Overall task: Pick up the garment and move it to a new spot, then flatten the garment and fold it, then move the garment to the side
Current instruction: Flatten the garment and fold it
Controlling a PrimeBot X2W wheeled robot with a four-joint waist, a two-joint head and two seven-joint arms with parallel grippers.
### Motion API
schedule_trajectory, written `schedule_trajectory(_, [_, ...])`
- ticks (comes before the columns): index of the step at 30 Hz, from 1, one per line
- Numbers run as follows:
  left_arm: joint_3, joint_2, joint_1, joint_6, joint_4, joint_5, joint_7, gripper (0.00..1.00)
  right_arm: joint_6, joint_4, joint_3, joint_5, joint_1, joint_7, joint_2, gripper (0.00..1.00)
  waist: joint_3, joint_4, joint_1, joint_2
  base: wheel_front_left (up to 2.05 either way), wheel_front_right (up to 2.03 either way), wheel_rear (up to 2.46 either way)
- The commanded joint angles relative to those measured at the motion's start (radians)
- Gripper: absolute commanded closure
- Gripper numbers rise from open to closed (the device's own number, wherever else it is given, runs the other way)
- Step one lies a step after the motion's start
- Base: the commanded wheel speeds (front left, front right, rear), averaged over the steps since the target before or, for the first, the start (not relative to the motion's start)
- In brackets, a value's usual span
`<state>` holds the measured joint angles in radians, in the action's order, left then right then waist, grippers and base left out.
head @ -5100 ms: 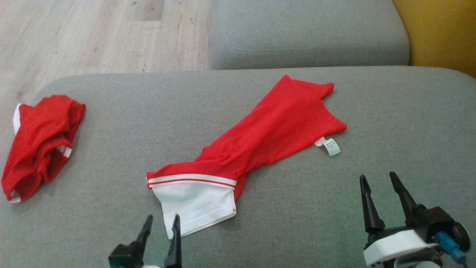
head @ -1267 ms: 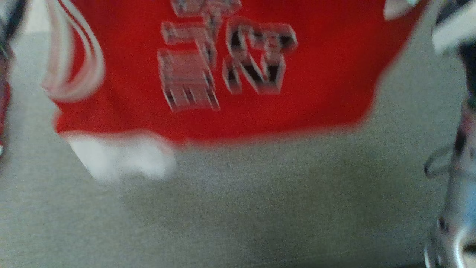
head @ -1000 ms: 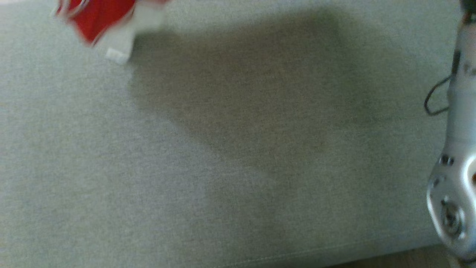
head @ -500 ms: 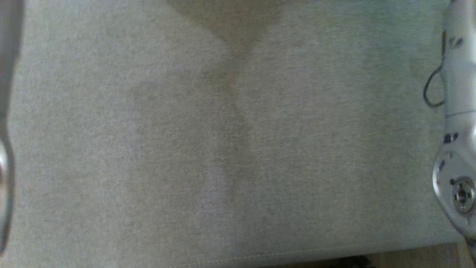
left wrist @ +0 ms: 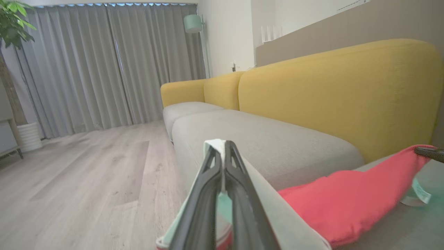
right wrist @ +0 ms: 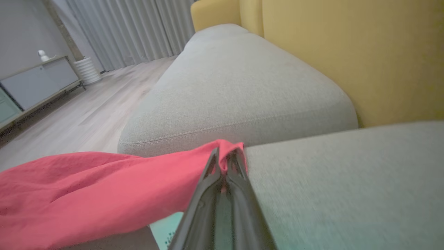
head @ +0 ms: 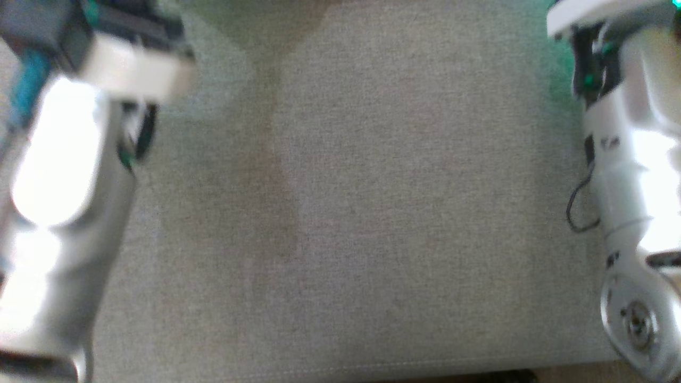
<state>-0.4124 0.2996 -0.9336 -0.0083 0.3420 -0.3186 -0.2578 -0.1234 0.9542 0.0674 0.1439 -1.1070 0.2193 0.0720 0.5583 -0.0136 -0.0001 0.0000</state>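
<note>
Left wrist view, nearest first: the left gripper (left wrist: 223, 147) has its two long dark fingers pressed together on the white hem of the red-and-white sports garment (left wrist: 350, 201), with pale cloth pinched at the tips and draping down either side of them. From that pinch the red body of the garment stretches away to the right above the grey fabric seat cushion (left wrist: 409, 229). Whether its sagging middle touches the cushion cannot be told. A small pale care label (left wrist: 416, 194) hangs beneath the far corner.

At that corner the right gripper (right wrist: 224, 156) is clamped shut on the red edge, seen in the right wrist view with cloth bunched between its fingertips. The fabric runs off to that view's left in soft folds.

Beyond the garment lies a neighbouring grey seat cushion (right wrist: 236, 86), and behind both cushions rises the mustard-yellow upholstered backrest (left wrist: 340, 90). Farther off are the pale wooden plank floor (left wrist: 86, 166), a low grey sideboard (right wrist: 38, 83) and a white ribbed pot (right wrist: 86, 71). Farthest back hang long grey pleated curtains (left wrist: 104, 62), with a mint-green lamp shade (left wrist: 193, 23) beside them.

From the head view, blurred, the pale left forearm (head: 58, 213) and pale right forearm (head: 628, 175) reach forward along either side of the near cushion.
</note>
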Motion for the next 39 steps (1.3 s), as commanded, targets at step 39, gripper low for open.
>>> schedule_trajectory(39, [-0.002, 0.097, 1.213, 0.176, -0.615, -0.231, 0.126, 1.00, -0.007, -0.946, 0.044, 0.155, 1.296, -0.379, -0.022, 1.00, -0.545, 0.016, 0.0001, 0.0000, 0.00, 0.00, 0.00])
